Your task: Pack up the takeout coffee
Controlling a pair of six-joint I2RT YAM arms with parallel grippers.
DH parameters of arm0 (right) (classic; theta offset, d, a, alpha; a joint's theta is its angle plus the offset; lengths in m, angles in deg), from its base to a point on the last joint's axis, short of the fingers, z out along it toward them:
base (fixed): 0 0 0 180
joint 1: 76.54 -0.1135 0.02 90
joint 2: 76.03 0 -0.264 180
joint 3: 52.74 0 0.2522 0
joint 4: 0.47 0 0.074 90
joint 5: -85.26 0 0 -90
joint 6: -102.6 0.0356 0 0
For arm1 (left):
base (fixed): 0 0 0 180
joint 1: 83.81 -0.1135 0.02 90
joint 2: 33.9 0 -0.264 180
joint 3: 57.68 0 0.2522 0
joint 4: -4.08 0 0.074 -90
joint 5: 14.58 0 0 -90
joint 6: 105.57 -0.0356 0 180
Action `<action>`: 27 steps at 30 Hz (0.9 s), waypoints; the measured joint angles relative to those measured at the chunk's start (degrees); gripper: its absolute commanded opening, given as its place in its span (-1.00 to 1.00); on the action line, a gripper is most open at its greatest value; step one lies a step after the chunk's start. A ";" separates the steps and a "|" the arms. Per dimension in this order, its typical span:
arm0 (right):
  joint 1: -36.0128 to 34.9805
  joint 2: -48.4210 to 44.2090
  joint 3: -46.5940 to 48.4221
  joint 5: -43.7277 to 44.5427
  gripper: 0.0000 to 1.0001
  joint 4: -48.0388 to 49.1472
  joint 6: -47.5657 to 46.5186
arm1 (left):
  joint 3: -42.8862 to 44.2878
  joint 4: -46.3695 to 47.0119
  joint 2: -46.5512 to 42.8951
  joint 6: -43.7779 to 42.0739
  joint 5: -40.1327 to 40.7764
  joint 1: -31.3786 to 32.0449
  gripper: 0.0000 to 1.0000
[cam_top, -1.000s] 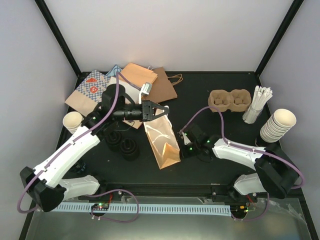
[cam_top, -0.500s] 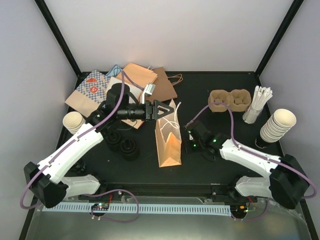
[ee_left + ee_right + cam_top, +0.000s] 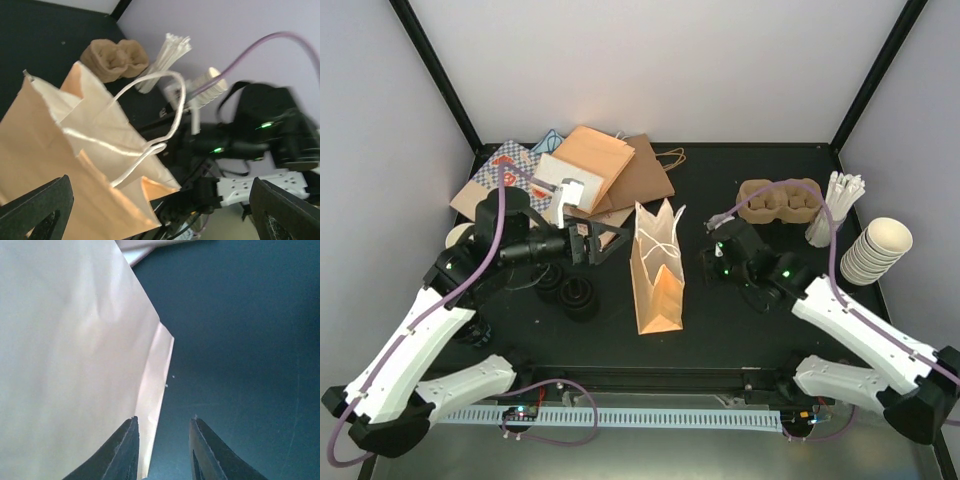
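Observation:
A tan paper bag (image 3: 656,275) with white cord handles stands upright mid-table, mouth open. My left gripper (image 3: 607,241) hangs open just left of the bag, apart from it; in the left wrist view the bag (image 3: 75,165) fills the lower left between my left gripper's (image 3: 160,200) wide-spread fingers. My right gripper (image 3: 710,252) sits close to the bag's right side, jaws slightly open on nothing; the bag's wall (image 3: 75,350) runs along its left finger (image 3: 127,445). The brown pulp carrier (image 3: 778,200) stands empty at back right. No capped cup shows.
Black round lids (image 3: 572,292) lie by the left arm. Flat paper bags (image 3: 590,170) pile at back left. Stacks of lidless cream cups stand at far right (image 3: 876,250) and far left (image 3: 461,240). White stirrers (image 3: 838,205) stand beside the carrier.
My left gripper opened, let go of the bag's mouth and drew back to the left. The bag went from lying tilted to standing upright. My right gripper rose beside it, jaws widening a little.

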 measured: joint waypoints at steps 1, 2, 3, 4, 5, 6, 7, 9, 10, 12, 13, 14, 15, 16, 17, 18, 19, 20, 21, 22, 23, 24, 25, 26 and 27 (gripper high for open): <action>0.00 -0.57 1.55 0.11 -0.34 -1.05 -0.28 | -0.11 -1.27 -0.37 -0.46 0.61 0.00 0.97; 0.00 -1.03 2.84 0.13 -0.32 -1.79 -0.48 | -0.33 -2.32 -0.48 -1.03 1.27 0.02 0.98; 0.00 -1.40 4.07 0.09 -0.31 -2.60 -0.61 | -0.74 -3.06 -0.46 -1.31 1.66 0.07 0.98; 0.00 -1.66 5.33 0.09 -0.30 -3.50 -0.85 | -1.49 -3.78 -0.28 -1.60 1.92 0.13 0.97; 0.00 -1.92 6.69 0.07 -0.29 -4.37 -1.16 | -2.16 -4.39 -0.17 -1.86 2.21 0.39 0.94; 0.00 -2.16 7.91 0.00 -0.28 -5.16 -1.49 | -2.82 -4.96 0.44 -2.10 2.36 0.83 0.89; 0.00 -2.36 9.29 -0.11 -0.28 -6.01 -1.81 | -3.26 -5.49 1.14 -2.45 2.58 1.42 0.82; 0.00 -2.51 11.74 -0.39 -0.27 -7.45 -2.47 | -3.52 -6.12 2.56 -3.72 3.67 3.28 0.72; 0.00 -2.51 12.68 -0.50 -0.27 -7.96 -2.80 | -3.50 -6.10 3.10 -4.52 4.33 4.35 0.68; 0.00 -2.38 15.61 -1.03 -0.26 -9.38 -3.45 | -3.45 -6.08 3.52 -6.32 5.97 6.29 0.64; 0.00 -2.32 16.85 -1.33 -0.25 -9.88 -3.58 | -3.37 -6.05 3.69 -7.34 6.97 7.23 0.62; 0.00 -2.27 18.01 -1.81 -0.24 -10.29 -3.72 | -3.21 -6.08 3.85 -8.44 7.74 7.80 0.60; 0.00 -2.25 19.39 -2.60 -0.16 -10.62 -3.89 | -2.86 -6.05 4.15 -9.66 8.50 8.39 0.58; 0.00 -2.25 20.33 -3.32 -0.10 -10.69 -3.96 | -2.51 -5.95 4.42 -10.69 9.22 8.76 0.57; 0.00 -2.27 20.92 -4.13 -0.09 -10.62 -3.80 | -2.29 -5.64 4.66 -11.54 9.60 9.07 0.56; 0.00 -2.27 21.40 -5.16 -0.08 -10.43 -3.58 | -2.25 -5.07 4.83 -12.68 10.19 9.33 0.56; 0.00 -2.34 21.49 -5.99 -0.02 -10.10 -3.17 | -2.25 -4.74 4.92 -13.53 10.47 9.46 0.56; 0.00 -2.40 21.49 -6.95 0.06 -9.75 -2.86 | -2.25 -4.37 4.96 -14.27 10.75 9.60 0.56; 0.00 -2.47 21.46 -8.22 0.14 -9.22 -2.36 | -2.25 -3.93 4.96 -15.08 10.99 9.77 0.56; 0.00 -2.54 21.38 -9.05 0.21 -8.66 -1.57 | -2.25 -3.37 4.92 -15.87 11.17 9.92 0.56; 0.00 -2.71 21.16 -10.01 0.26 -7.63 -1.16 | -2.27 -2.60 4.87 -16.63 11.30 10.05 0.56; 0.00 -2.93 20.96 -10.78 0.30 -6.78 -0.37 | -2.32 -1.73 4.85 -17.42 11.43 10.21 0.57; 0.00 -3.15 20.79 -11.47 0.33 -6.05 0.31 | -2.47 -0.92 4.76 -18.05 11.47 10.23 0.58; 0.00 -3.30 20.70 -11.91 0.35 -5.42 1.07 | -2.86 0.07 4.50 -18.88 11.47 10.25 0.60; 0.00 -3.39 20.68 -12.37 0.36 -4.68 1.77 | -3.21 0.72 4.17 -19.56 11.47 10.23 0.62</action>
